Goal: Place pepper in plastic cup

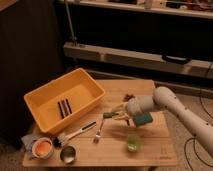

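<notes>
Pepper (pixel 108 115) — we are holding it aloft, gripper (pixel 114 116) fingers clamped on it, near the plastic cup (pixel 132 143); drop pending.

a wooden table (pixel 155 150) stands on speckled floor (pixel 196 98) before a dark wall (pixel 30 45) crossed by a grey shelf beam (pixel 125 54).

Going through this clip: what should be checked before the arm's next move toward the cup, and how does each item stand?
1. Pepper gripped: ok, the gripper is shut on it.
2. Plastic cup upright: ok.
3. Gripper over the cup: not ok, it hangs off to the side, nearer the yellow bin.
4. Sponge apart from the cup: ok.
5. Cup empty: cannot tell.
</notes>
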`<state>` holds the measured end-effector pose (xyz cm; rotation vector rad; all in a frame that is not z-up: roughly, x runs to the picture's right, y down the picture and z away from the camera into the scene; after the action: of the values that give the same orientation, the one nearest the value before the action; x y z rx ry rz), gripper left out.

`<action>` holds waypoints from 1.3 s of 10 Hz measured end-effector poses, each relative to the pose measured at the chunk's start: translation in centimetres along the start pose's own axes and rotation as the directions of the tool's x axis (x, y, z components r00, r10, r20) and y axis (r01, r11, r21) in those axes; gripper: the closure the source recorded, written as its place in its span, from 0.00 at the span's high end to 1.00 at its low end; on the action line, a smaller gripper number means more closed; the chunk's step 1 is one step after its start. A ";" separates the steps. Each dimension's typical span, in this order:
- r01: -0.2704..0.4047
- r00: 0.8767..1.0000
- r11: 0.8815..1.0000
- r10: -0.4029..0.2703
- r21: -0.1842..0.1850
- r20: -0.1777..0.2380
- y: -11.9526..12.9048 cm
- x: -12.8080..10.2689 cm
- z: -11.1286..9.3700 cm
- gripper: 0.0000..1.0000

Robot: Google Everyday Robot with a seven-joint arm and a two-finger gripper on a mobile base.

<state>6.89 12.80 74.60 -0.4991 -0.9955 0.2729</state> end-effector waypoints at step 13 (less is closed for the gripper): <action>-0.047 0.980 0.995 0.029 0.088 0.199 7.1 -1.2 -5.3 0.00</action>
<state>10.82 16.90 67.69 -0.4128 -1.1616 0.4064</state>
